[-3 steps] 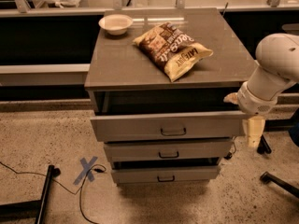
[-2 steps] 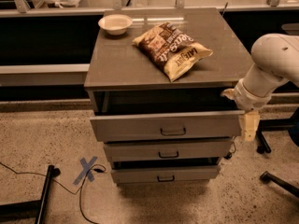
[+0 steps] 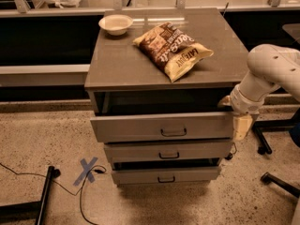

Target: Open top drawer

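Camera view, top drawer (image 3: 161, 125) partly open, gripper (image 3: 242, 125) at its right end (cannot tell its grip).

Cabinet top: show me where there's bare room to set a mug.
Free: the front-left stretch between bowl and front edge, left of the chip bag; also the right strip by the bag. Crowded: centre. The gripper hangs beside the right end of the top drawer.

White rounded arm (image 3: 274, 69), cream gripper (image 3: 242, 127) below
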